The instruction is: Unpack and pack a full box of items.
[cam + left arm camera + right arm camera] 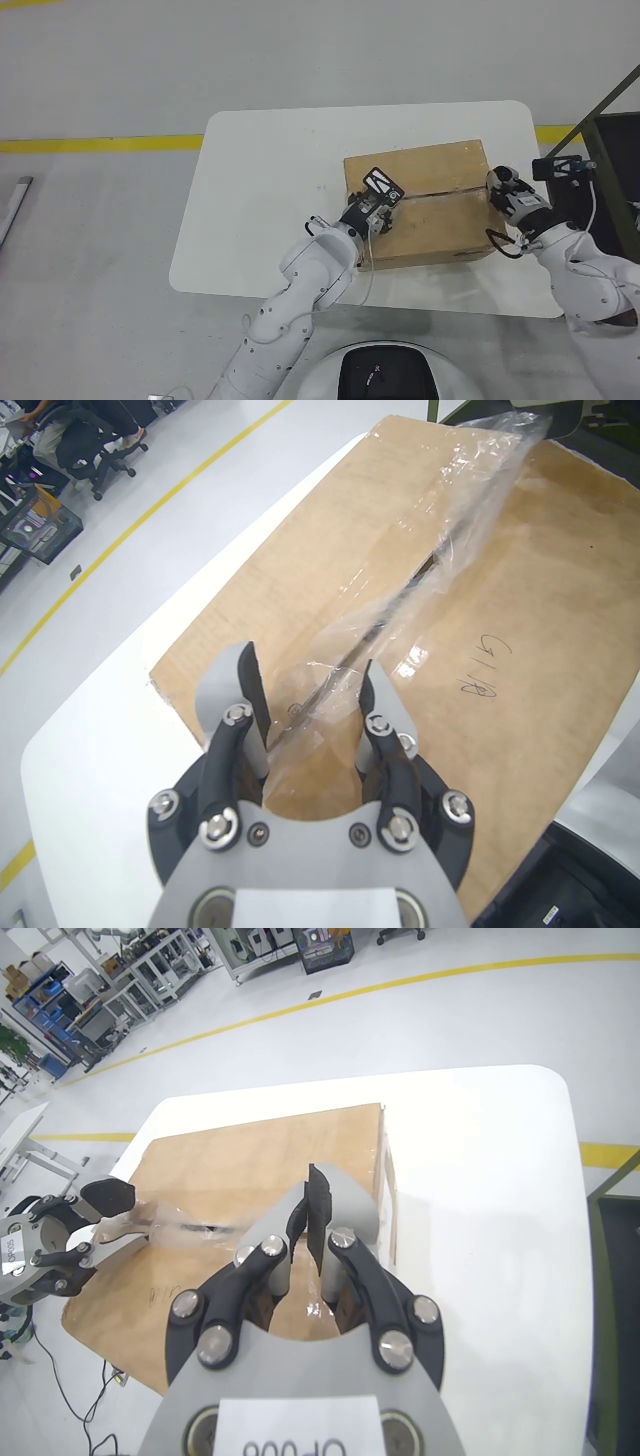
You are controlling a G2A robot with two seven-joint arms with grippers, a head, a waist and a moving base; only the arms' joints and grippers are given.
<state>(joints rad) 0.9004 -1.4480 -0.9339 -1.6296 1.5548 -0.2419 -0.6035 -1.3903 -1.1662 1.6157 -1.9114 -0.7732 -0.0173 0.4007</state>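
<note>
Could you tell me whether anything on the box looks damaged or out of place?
Yes: the clear tape along the top seam of the cardboard box is lifted off and crumpled into a loose strip, its end lying between the fingers of the left gripper. The seam beneath gapes slightly midway.

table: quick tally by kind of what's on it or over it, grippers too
box: 1
tape strip: 1
grippers: 2 (left gripper, right gripper)
total: 4
</note>
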